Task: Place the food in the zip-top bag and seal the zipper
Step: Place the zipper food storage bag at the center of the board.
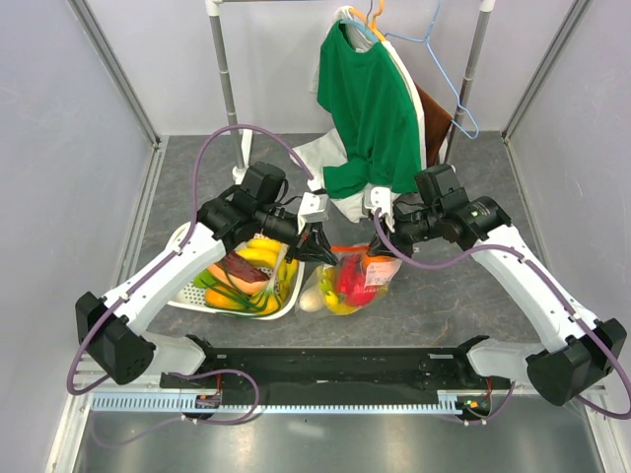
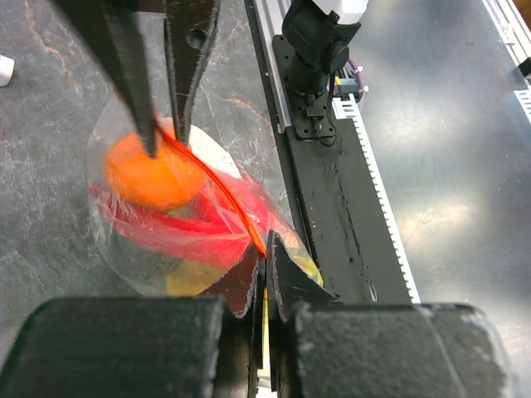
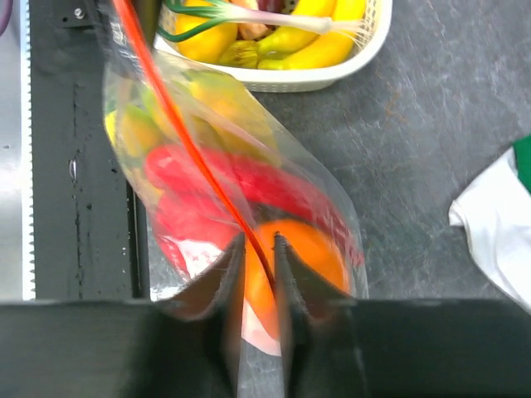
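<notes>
The clear zip-top bag [image 1: 350, 281] hangs between my two grippers above the table, filled with food: an orange [image 3: 311, 249], red pieces [image 3: 249, 178] and yellow-green ones. Its orange-red zipper [image 3: 178, 133] stretches taut from one gripper to the other. My left gripper [image 2: 267, 245] is shut on one end of the zipper [image 2: 224, 186]. My right gripper [image 3: 259, 240] straddles the other end, jaws narrow but still apart, blurred, with the strip running between them. More food, yellow bananas [image 1: 261, 254] among it, lies in the white basket [image 1: 187, 296].
The white lattice basket [image 3: 332, 76] sits just left of the bag. A green shirt [image 1: 370, 108] hangs on a rack at the back, with white cloth [image 3: 494, 211] trailing onto the table. The black base rail [image 1: 325, 370] runs along the near edge.
</notes>
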Motion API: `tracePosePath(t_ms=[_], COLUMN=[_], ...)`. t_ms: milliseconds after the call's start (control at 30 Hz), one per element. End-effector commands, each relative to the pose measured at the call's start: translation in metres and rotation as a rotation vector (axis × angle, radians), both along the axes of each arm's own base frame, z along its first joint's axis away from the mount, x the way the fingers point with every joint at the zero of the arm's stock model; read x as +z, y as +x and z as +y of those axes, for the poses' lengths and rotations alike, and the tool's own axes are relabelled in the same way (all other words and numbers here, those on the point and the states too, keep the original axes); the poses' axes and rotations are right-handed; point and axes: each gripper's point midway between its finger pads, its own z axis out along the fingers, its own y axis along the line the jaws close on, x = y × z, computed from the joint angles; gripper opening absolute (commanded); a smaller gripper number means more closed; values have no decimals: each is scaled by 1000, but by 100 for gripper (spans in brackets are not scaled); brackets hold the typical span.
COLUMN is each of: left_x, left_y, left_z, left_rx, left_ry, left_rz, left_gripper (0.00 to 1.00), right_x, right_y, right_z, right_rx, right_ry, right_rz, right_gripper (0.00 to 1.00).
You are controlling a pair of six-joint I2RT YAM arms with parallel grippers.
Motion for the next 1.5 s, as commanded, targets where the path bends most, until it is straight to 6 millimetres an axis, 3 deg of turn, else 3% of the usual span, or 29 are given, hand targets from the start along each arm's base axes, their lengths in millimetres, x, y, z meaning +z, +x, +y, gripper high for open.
tracePosePath(t_ms=[0,33,133,233,300,333,433,467,567,667,800,900,933,967,1033,1267,1367,1433,1467], left_x=[29,30,32,33,36,41,50,54,62,65,65,65,64,63,61,55,54,52,51], left_y=[7,9,21,35,40,45,52,54,58,57,54,54,53,53,53,56,55,57,57], left_z=[-8,-8,-7,-3,2,2,7,7,12,15,18,20,20,21,22,24,25,26,26], left_rx=[1,8,66,156,211,231,294,310,346,353,357,364,365,367,370,376,374,379,382], left_ry=[-75,-75,-72,-73,-79,-99,-119,-125,-145,-151,-158,-164,-164,-165,-163,-155,-153,-147,-146], left_rz=[-25,-16,22,77,116,106,116,117,111,115,116,121,125,126,129,133,134,139,140], left_gripper=[2,2,3,42,55,68,84,85,88,88,88,88,88,88,88,88,88,88,88], right_x=[20,22,30,36,39,42,43,40,41,24,19,27,39,37,57,69,38,-2,-12], right_y=[-14,-17,-18,-19,-20,-14,-1,7,17,23,31,54,65,70,85,120,115,97,87], right_z=[6,4,0,-8,-17,-22,-46,-56,-73,-94,-89,-97,-100,-101,-109,-119,-118,-121,-125], right_rx=[31,35,-71,-247,-374,-482,-720,-863,-1078,-1339,-1426,-1589,-1616,-1642,-1684,-1811,-1861,-1948,-1978], right_ry=[56,57,70,90,132,164,232,256,320,305,340,490,584,641,852,1192,1139,1013,978], right_rz=[-21,-22,27,135,186,237,304,360,464,575,693,746,726,736,722,868,920,961,957], right_gripper=[10,2,0,0,0,0,0,0,0,0,0,0,0,0,0,0,0,0,0])
